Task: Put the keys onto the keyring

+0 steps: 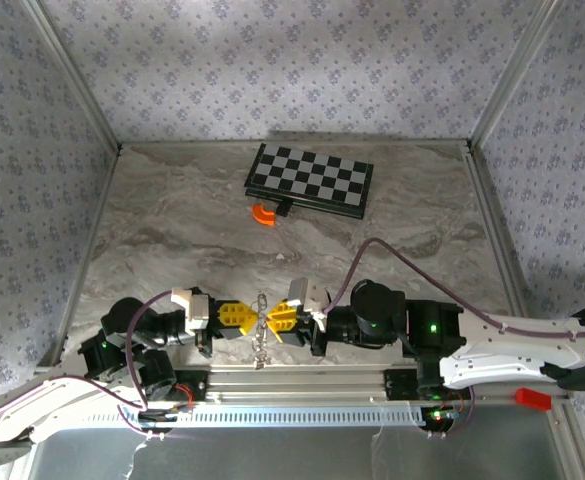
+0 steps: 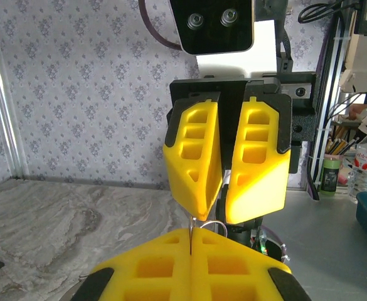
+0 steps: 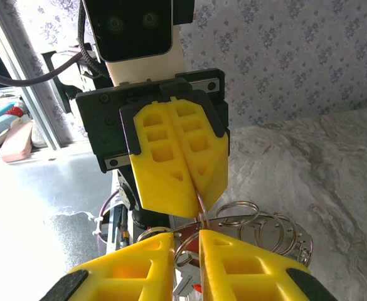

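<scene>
Two robot arms meet nose to nose over the near edge of a grey, marble-patterned table boxed in by floral-papered walls and aluminium rails. The left arm and the right arm, both with white shells and black joints and each trailing a purple cable, lie folded low. Their forearms turn inward along the front rail, so the two claws point straight at each other.

At the far side of the table a black-and-white chessboard lies flat.

The left gripper, with wedge-shaped yellow fingers cut through by square pockets, is pressed fully closed. A thin wire of the keyring is pinched at its tips. The right gripper has the same yellow fingers on a black mount. Its jaws stand a narrow slit apart, with a loop of the ring's wire inside the gap. Whether the pads touch the wire cannot be told.

The keyring hangs between the two claws just above the front rail. From the right wrist camera, several overlapping silver loops fan out beside it over the marble.

A short string of the keys dangles beneath, too small to tell apart. An orange curved piece rests just in front of the chessboard.
</scene>
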Robot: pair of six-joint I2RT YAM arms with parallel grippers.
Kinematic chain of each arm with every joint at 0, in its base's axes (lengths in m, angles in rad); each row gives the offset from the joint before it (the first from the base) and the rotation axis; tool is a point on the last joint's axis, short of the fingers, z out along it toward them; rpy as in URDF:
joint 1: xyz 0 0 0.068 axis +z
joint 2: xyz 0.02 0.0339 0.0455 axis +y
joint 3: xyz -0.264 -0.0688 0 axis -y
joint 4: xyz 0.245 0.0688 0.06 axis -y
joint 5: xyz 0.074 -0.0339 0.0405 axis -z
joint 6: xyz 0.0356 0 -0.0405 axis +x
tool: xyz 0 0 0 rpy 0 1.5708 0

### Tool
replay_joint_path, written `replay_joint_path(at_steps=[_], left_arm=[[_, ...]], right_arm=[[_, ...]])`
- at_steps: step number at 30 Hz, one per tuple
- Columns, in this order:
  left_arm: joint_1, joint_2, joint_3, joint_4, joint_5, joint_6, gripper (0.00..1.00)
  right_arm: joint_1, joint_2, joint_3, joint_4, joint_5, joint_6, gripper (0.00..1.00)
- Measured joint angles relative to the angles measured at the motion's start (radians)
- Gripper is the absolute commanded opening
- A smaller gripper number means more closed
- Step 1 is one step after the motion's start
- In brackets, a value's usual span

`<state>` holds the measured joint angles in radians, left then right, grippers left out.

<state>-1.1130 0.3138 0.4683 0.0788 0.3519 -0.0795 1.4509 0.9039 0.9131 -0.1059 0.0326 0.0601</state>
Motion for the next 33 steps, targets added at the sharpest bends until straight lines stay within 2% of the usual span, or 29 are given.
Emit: replay_joint_path(at_steps=[21, 33], left_arm=[[0.000, 0.000, 0.000, -0.001, 0.004, 0.004, 0.00], [0.000, 0.000, 0.000, -0.002, 0.015, 0.007, 0.00]], right_arm=[[-0.033, 0.045, 0.000, 0.005, -0.046, 0.004, 0.18], [-0.038, 0.046, 0.000, 0.005, -0.049, 0.004, 0.08]])
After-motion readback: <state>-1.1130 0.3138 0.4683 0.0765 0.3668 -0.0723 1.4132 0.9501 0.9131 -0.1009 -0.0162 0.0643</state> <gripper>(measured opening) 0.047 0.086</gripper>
